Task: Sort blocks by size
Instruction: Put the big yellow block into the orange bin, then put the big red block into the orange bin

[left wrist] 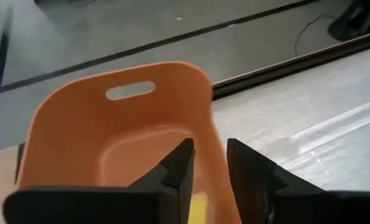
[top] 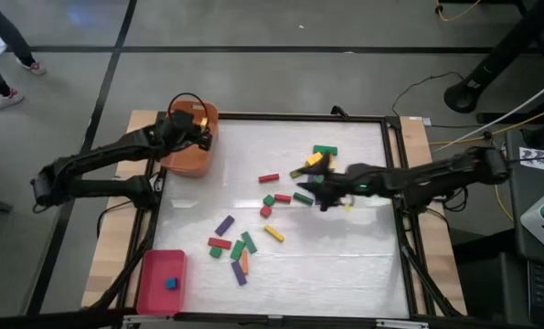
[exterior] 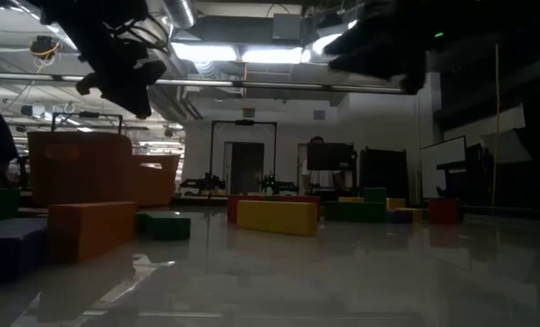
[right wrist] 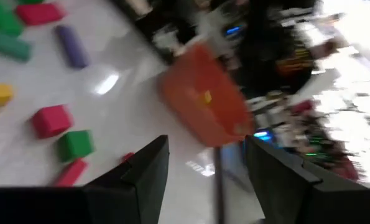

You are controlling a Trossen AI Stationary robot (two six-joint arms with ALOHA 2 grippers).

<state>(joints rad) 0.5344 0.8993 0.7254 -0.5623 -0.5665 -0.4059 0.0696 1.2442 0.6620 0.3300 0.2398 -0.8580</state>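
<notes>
Blocks of several colours lie scattered on the white table: a green one and a yellow one at the far right, a red one mid-table, and purple, yellow and orange ones nearer. My left gripper hangs over the orange tub, its fingers a little apart. A yellow block shows low between them, inside the tub. My right gripper hovers open above the blocks right of centre, holding nothing.
A flat red tray at the near left corner holds one blue block. The table has a dark raised frame around it. In the low view, an orange block and a yellow one lie near the camera.
</notes>
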